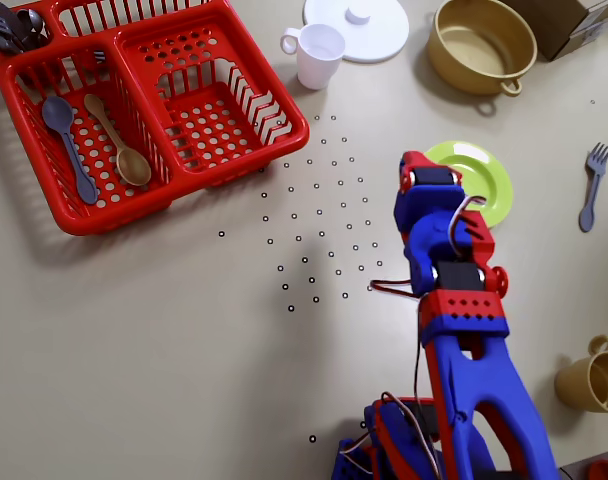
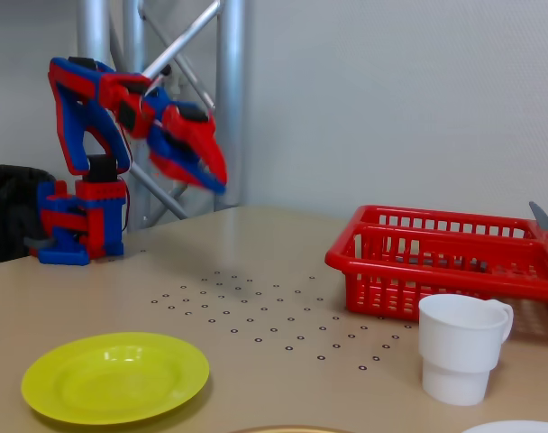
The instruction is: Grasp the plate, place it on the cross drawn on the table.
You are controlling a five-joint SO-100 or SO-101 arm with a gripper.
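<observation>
Lime-green plate [image 2: 114,375] flat on table [image 2: 256,397]

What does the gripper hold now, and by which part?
Nothing. In the fixed view the gripper is raised high above the table with nothing between its jaws, and the plate lies flat on the table, apart from it.

- Single arm, red and blue printed parts, base seated at the near edge of the bench [image 2: 283,262] in the overhead view, far left in the fixed view.
- Fixed view: upper link rises from the base, elbow bent at the top, forearm reaching out level to the right, high in the air.
- End effector [image 2: 215,178] angles down and to the right, well clear of the bench surface, nothing between the fingers.
- Jaws look nearly together; red finger above, blue finger below; exact gap not clear.
- Overhead view: end effector [image 1: 417,165] seen from above, fingertips foreshortened; loose wires loop beside the wrist.
</observation>
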